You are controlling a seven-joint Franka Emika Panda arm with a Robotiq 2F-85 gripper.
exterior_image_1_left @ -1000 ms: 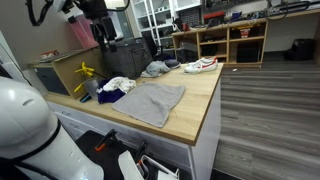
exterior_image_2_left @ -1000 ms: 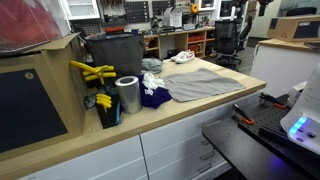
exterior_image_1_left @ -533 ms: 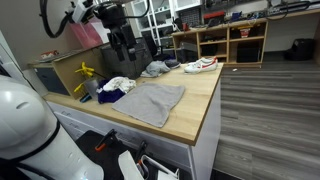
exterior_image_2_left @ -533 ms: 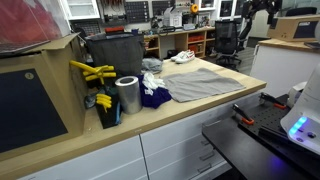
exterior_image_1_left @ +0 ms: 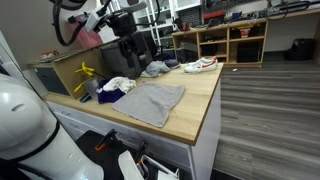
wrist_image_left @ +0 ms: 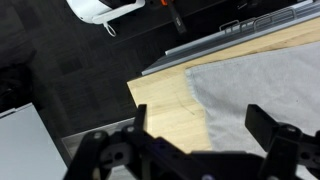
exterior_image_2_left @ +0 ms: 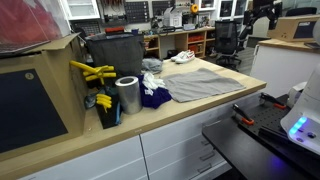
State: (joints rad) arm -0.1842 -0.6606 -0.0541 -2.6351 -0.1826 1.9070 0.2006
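Hovering high above the wooden table [exterior_image_1_left: 205, 115], the gripper [exterior_image_1_left: 127, 47] holds its jaws wide apart, with nothing between them. The grey cloth [exterior_image_1_left: 150, 100] lies flat below it, well apart. I judge this the approach step; the next move calls for lowering carefully toward the cloth's corner.

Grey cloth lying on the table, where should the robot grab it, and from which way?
Probably at a corner or edge, coming straight down from above. The grey cloth lies spread flat on the table, so there is no raised part to pinch; its edge under the open gripper has bare wood beside it.
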